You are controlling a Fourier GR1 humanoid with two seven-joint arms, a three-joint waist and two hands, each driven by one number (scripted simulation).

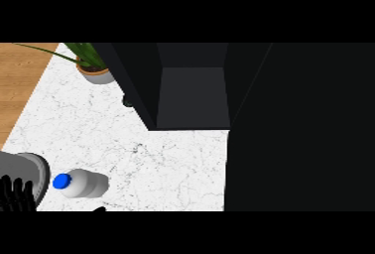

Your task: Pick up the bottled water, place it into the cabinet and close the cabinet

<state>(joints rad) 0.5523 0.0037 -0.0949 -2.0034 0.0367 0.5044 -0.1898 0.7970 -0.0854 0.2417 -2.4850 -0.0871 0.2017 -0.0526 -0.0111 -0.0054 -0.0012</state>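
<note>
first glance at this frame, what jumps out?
The big dark cabinet fills the upper middle and right, its door open on an interior with nothing visible in it. Next, the bottled water with its blue cap, on the white marble counter at lower left, right beside the left hand. A potted plant sits at the counter's far left corner.

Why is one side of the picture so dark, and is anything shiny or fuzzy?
In the head view, the dark part is the black cabinet, with its inside a little greyer; the white counter is evenly lit with no glare; the bottled water casts almost no shadow and looks slightly soft at its edges.
</note>
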